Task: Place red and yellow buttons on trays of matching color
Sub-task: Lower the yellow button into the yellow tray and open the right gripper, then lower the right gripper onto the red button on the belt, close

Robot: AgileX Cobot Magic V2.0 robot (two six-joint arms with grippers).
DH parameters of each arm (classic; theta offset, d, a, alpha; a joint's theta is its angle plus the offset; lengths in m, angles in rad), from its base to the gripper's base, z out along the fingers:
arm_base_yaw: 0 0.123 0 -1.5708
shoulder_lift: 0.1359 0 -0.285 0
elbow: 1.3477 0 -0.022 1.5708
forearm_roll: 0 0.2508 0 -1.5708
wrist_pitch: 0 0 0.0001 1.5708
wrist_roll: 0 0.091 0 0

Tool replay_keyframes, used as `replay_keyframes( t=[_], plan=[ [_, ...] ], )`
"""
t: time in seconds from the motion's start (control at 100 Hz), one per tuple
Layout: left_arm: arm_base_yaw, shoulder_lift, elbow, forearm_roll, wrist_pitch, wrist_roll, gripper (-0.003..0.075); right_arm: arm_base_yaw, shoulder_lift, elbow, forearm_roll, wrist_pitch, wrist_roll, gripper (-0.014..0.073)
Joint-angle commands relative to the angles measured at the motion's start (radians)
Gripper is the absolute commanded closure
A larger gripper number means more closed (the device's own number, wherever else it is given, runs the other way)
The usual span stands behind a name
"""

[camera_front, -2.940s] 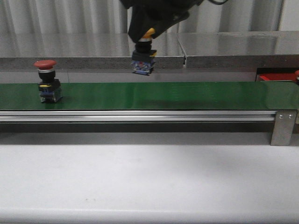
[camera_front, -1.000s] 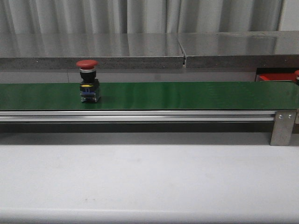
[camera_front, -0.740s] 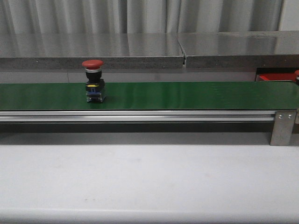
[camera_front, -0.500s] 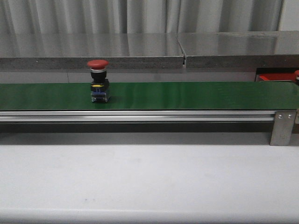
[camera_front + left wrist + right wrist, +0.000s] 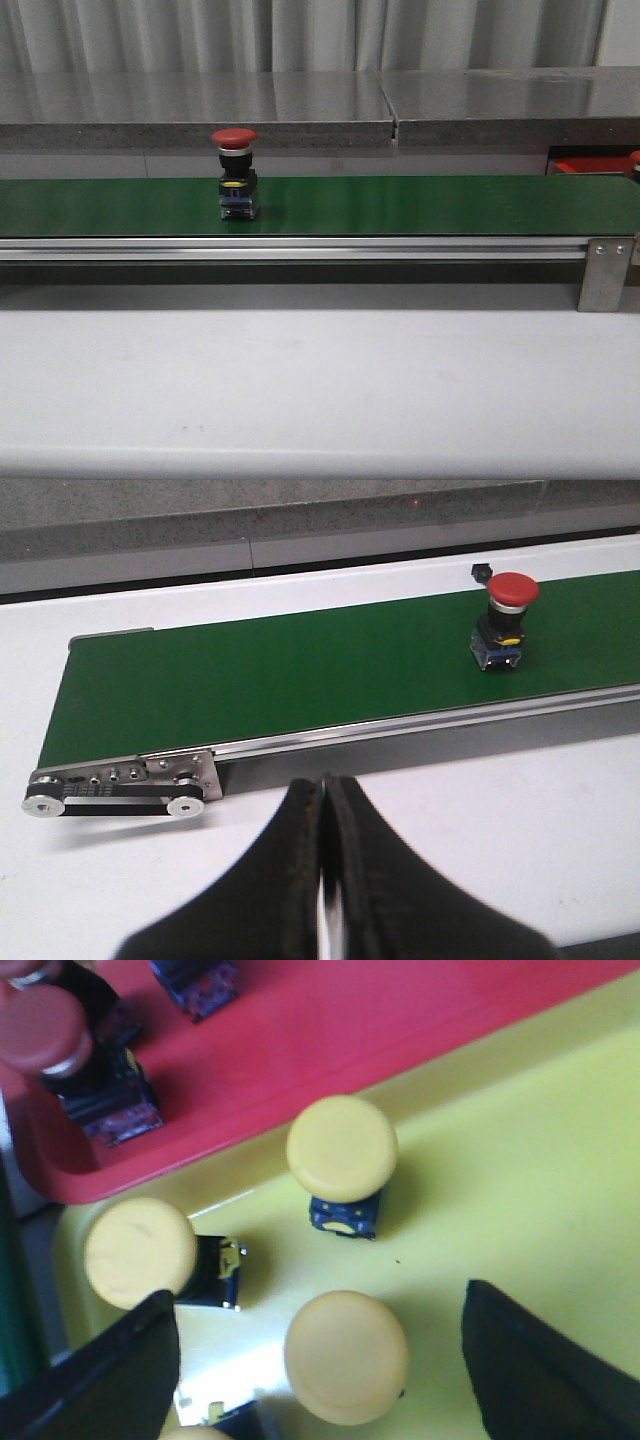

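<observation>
One red button (image 5: 235, 175) stands upright on the green belt (image 5: 420, 205), left of the middle; the left wrist view shows the same red button (image 5: 505, 620) far ahead. My left gripper (image 5: 322, 782) hangs shut and empty over the white table, short of the belt. My right gripper (image 5: 325, 1360) is open over the yellow tray (image 5: 540, 1160). A yellow button (image 5: 345, 1357) stands between its spread fingers (image 5: 110, 1380), touching neither. Three more yellow buttons (image 5: 342, 1150) (image 5: 140, 1252) stand in that tray. The red tray (image 5: 330, 1030) beside it holds red buttons (image 5: 45, 1030).
The belt's metal rail (image 5: 300, 248) and end bracket (image 5: 606, 272) run along the near side. A grey ledge (image 5: 200, 128) lies behind the belt. A sliver of the red tray (image 5: 590, 165) shows at the far right. The belt's roller end (image 5: 110, 790) lies near my left gripper.
The red button has ridden the belt rightward. The right arm, which held a yellow button above the belt in the oldest frame, has left the front view.
</observation>
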Motion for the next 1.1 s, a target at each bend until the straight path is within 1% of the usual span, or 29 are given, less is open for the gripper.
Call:
replay_keyframes(
  t=[0.0,0.14,0.3,0.55,0.71,0.9,1.09],
  plan=[
    [-0.006,0.004,-0.026,-0.015,-0.066,-0.003,0.0741,0.035,-0.085,-0.023,0.0,-0.022,-0.004,0.0012],
    [-0.006,0.004,-0.026,-0.015,-0.066,-0.003,0.0741,0.126,-0.138,-0.023,-0.024,-0.006,-0.004,0.0012],
    [-0.006,0.004,-0.026,-0.015,-0.066,-0.003,0.0741,0.241,-0.165,-0.047,-0.033,0.052,-0.004,0.0012],
    [-0.006,0.004,-0.026,-0.015,-0.066,-0.003,0.0741,0.449,-0.163,-0.174,-0.059,0.226,-0.004,0.0012],
    [-0.006,0.004,-0.026,-0.015,-0.066,-0.003,0.0741,0.581,-0.162,-0.264,-0.061,0.3,-0.004,0.0012],
    [-0.006,0.004,-0.026,-0.015,-0.066,-0.003,0.0741,0.686,-0.109,-0.379,-0.07,0.42,-0.004,0.0012],
    [-0.006,0.004,-0.026,-0.015,-0.066,-0.003,0.0741,0.742,-0.006,-0.491,-0.091,0.521,-0.004,0.0012]
  ],
)
